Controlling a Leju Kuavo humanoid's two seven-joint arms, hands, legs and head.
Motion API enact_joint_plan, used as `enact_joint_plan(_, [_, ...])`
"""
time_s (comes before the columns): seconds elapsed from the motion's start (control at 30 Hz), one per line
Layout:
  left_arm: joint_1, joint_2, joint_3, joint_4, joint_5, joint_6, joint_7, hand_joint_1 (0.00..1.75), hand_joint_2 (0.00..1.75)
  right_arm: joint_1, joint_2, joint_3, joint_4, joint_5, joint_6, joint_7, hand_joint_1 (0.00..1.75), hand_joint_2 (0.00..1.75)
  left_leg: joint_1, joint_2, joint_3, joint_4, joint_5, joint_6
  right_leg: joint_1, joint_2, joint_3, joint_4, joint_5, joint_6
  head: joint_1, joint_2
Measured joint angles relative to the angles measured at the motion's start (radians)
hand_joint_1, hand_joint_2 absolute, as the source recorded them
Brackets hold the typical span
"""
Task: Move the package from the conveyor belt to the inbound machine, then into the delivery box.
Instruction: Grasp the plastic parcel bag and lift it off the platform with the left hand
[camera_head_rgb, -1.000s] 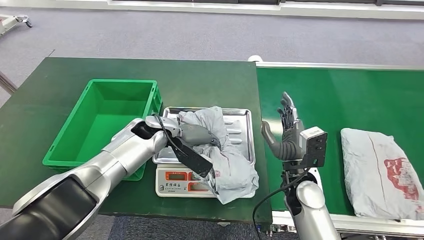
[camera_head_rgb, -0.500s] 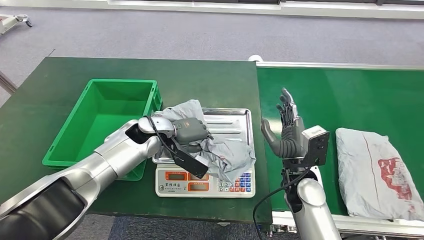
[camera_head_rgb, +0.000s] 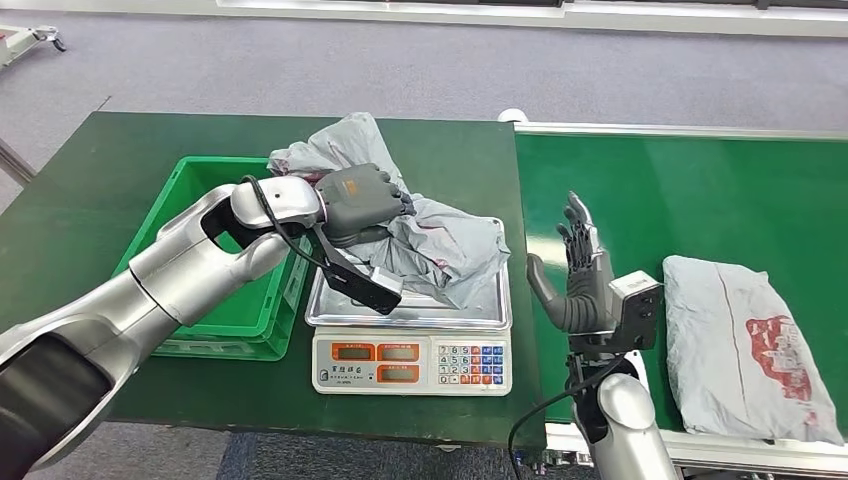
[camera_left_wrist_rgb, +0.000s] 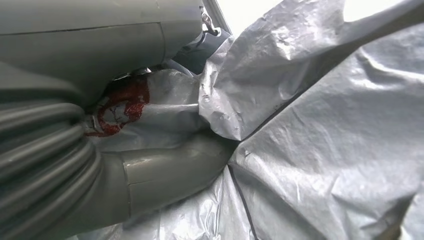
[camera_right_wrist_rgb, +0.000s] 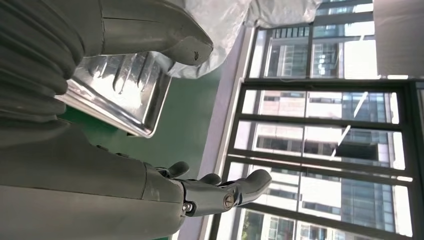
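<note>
A: While the grey package (camera_head_rgb: 440, 245) hangs bunched in the left robot hand (camera_head_rgb: 362, 203), its loose end trails over the steel tray of the inbound machine (camera_head_rgb: 412, 350) — that's where it is, lifted, just beside the green delivery box (camera_head_rgb: 215, 262).

B: And that robot hand is closed right around a fistful of the bag; the left wrist view has thumb and film (camera_left_wrist_rgb: 320, 150) pressed tight together.

A: Soft goods, I'd say. A limp plastic mailer, light, creasing wherever it's squeezed.

B: Slippery too, by the sheen. Grab a flap and the contents may slide to the bottom and swing. Better to take it across the bulky middle, where something inside backs up the film.

A: The trailing corner could snag the box rim on the way over, in my judgement.

B: Out on the other side, the right robot hand (camera_head_rgb: 580, 275) stands upright, fingers spread wide, holding nothing, at the edge of the conveyor belt (camera_head_rgb: 700, 190).

A: With a second package (camera_head_rgb: 745, 340) lying flat on that belt, near it.

B: Only the machine and the box are on the dark green tabletop (camera_head_rgb: 100, 170).
</note>
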Motion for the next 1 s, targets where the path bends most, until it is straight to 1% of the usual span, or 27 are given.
enact_joint_plan(0.13, [0.001, 0.014, 0.001, -0.015, -0.008, 0.015, 0.006, 1.75, 1.75, 0.017, 0.000, -0.006, -0.018, 0.005, 0.000, 0.002, 0.00, 1.75, 0.000, 0.000, 0.000, 0.000, 0.000, 0.000, 0.000, 0.000, 0.000, 0.000, 0.000, 0.000, 0.000, 0.000])
enact_joint_plan(0.2, [0.007, 0.028, 0.007, -0.015, -0.002, 0.031, 0.016, 1.75, 1.75, 0.029, 0.000, -0.009, -0.027, 0.012, 0.000, 0.002, 0.00, 1.75, 0.000, 0.000, 0.000, 0.000, 0.000, 0.000, 0.000, 0.000, 0.000, 0.000, 0.000, 0.000, 0.000, 0.000])
enact_joint_plan(0.3, [0.035, 0.064, 0.039, -0.001, 0.027, 0.063, 0.021, 1.75, 1.75, 0.053, 0.000, -0.020, -0.042, 0.025, 0.001, 0.006, 0.00, 1.75, 0.000, 0.002, 0.000, 0.000, 0.000, 0.000, 0.000, 0.002, 0.000, 0.000, 0.000, 0.000, 0.000, 0.000])
enact_joint_plan(0.37, [0.069, 0.096, 0.073, 0.026, 0.039, 0.104, 0.024, 1.75, 1.75, 0.070, 0.000, -0.029, -0.051, 0.036, 0.003, 0.008, 0.00, 1.75, 0.000, 0.004, 0.000, -0.001, 0.000, 0.000, -0.001, 0.003, -0.001, 0.001, 0.000, 0.000, 0.000, 0.000])
enact_joint_plan(0.53, [0.176, 0.198, 0.208, 0.154, 0.052, 0.232, -0.005, 1.75, 1.75, 0.118, 0.000, -0.056, -0.079, 0.065, -0.001, 0.012, 0.00, 1.75, 0.001, 0.007, 0.000, -0.002, 0.000, -0.002, 0.000, 0.007, -0.004, 0.002, -0.001, -0.003, 0.000, 0.000])
enact_joint_plan(0.67, [0.245, 0.257, 0.333, 0.258, 0.030, 0.293, -0.017, 1.75, 1.75, 0.144, -0.002, -0.079, -0.092, 0.070, -0.003, 0.010, 0.00, 1.75, 0.001, 0.008, -0.001, -0.003, 0.000, -0.003, 0.001, 0.007, -0.006, 0.002, -0.001, -0.004, 0.000, 0.000])
enact_joint_plan(0.77, [0.288, 0.277, 0.411, 0.302, 0.010, 0.311, -0.008, 1.75, 1.75, 0.150, -0.002, -0.088, -0.097, 0.070, -0.003, 0.010, 0.00, 1.75, 0.001, 0.007, -0.002, -0.003, 0.000, -0.003, 0.001, 0.007, -0.006, 0.002, -0.001, -0.004, 0.000, 0.000])
enact_joint_plan(0.93, [0.360, 0.283, 0.527, 0.331, -0.034, 0.345, 0.021, 1.72, 1.75, 0.154, -0.003, -0.092, -0.099, 0.070, -0.004, 0.010, 0.00, 1.75, 0.000, 0.007, -0.002, -0.002, 0.000, -0.003, 0.001, 0.007, -0.007, 0.002, -0.001, -0.004, 0.000, 0.000])
enact_joint_plan(1.0, [0.380, 0.282, 0.563, 0.340, -0.052, 0.354, 0.031, 0.85, 1.75, 0.154, -0.003, -0.093, -0.099, 0.070, -0.006, 0.010, 0.00, 1.75, 0.000, 0.007, -0.002, -0.002, 0.000, -0.003, 0.001, 0.007, -0.007, 0.002, -0.001, -0.004, 0.000, 0.000])
